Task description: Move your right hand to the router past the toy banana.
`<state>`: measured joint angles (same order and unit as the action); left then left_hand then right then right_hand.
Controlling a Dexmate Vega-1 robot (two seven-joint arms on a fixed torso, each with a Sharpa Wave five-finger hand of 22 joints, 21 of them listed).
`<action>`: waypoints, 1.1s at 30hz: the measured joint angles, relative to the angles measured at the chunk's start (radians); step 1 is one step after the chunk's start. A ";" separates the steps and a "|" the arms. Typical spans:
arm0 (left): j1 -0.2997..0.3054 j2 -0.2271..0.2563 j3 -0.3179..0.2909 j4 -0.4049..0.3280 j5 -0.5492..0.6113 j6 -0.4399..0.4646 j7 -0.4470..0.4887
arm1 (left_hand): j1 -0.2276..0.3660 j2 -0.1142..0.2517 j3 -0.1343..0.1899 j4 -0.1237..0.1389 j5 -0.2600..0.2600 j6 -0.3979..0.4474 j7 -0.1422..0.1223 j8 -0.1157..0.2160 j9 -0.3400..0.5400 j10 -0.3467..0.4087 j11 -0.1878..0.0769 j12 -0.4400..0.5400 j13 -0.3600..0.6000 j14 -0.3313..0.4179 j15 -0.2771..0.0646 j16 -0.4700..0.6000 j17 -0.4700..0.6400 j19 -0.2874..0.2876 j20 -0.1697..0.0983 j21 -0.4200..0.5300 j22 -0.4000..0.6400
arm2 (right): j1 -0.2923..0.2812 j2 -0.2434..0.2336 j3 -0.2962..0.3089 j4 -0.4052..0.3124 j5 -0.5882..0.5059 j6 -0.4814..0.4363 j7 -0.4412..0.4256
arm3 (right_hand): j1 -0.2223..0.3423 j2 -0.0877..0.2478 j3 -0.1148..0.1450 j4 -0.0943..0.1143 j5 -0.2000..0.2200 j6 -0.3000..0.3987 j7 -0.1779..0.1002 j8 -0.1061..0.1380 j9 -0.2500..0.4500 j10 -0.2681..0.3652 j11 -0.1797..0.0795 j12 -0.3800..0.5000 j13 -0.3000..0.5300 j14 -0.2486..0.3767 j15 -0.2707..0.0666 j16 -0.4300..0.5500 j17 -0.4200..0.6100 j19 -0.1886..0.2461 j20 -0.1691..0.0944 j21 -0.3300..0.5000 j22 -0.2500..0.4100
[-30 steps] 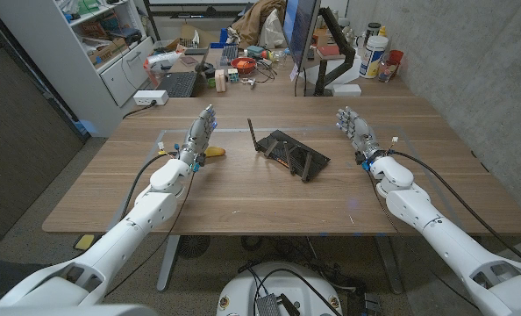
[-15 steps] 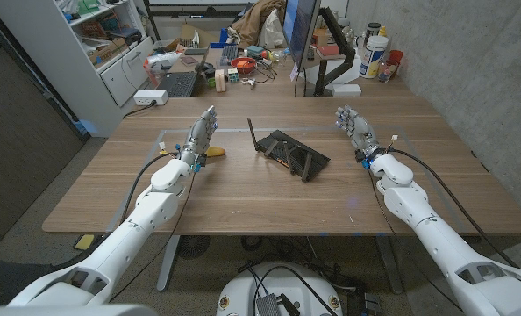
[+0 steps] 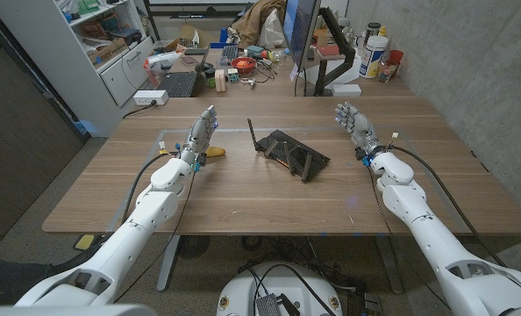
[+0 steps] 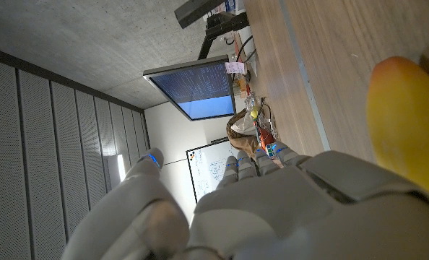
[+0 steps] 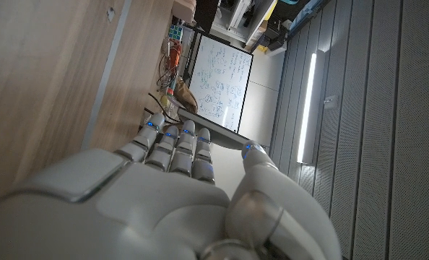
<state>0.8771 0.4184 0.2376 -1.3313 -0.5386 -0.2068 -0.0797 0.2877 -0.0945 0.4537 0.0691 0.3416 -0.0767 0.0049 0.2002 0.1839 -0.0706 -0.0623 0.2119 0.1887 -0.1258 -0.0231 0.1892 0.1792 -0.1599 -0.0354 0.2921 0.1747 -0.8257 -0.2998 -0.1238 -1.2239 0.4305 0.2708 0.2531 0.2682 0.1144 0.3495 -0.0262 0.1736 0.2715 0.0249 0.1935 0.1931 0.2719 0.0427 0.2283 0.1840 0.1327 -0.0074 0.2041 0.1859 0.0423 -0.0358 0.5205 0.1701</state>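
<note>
A black router with raised antennas lies in the middle of the wooden table. A yellow toy banana lies to its left, close beside my left hand, and shows large in the left wrist view. My left hand stands with fingers straight and together, holding nothing. My right hand is raised on the right side of the table, fingers extended, empty, a good gap to the right of the router. Its palm appears in the right wrist view.
Behind the table stand a monitor on an arm, a laptop, bottles and desk clutter. A white shelf unit stands at the back left. A grey wall runs along the right.
My right hand has shifted slightly forward and up the picture. The left hand, banana and router have not moved.
</note>
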 measured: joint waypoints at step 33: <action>0.013 -0.019 -0.049 -0.005 0.020 0.011 -0.031 | 0.009 0.009 -0.003 -0.003 0.000 0.005 -0.005 0.000 0.000 0.000 0.000 0.000 0.000 0.004 -0.004 0.000 0.000 0.000 0.000 -0.008 0.000 | 0.094 0.036 0.024 0.156 -0.089 0.158 0.181 | -0.005 -0.032 -0.011 -0.011 0.000 0.000 -0.022 0.000 -0.002 0.028 -0.011 0.008 0.000 0.066 -0.030 0.008 -0.004 0.086 -0.004 -0.014 -0.003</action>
<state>0.8900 0.3995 0.1883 -1.3364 -0.5190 -0.1960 -0.1105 0.2969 -0.0853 0.4508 0.0662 0.3416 -0.0713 -0.0003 0.2002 0.1837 -0.0704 -0.0622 0.2118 0.1886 -0.1221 -0.0267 0.1891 0.1790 -0.1598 -0.0353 0.2843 0.1745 -0.7312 -0.2642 -0.1000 -1.0682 0.3419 0.4287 0.4337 0.2631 0.0823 0.3383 -0.0373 0.1736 0.2716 0.0032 0.1935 0.1907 0.3003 0.0322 0.2361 0.1838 0.1988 -0.0375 0.2117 0.1821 0.1283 -0.0396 0.5065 0.1675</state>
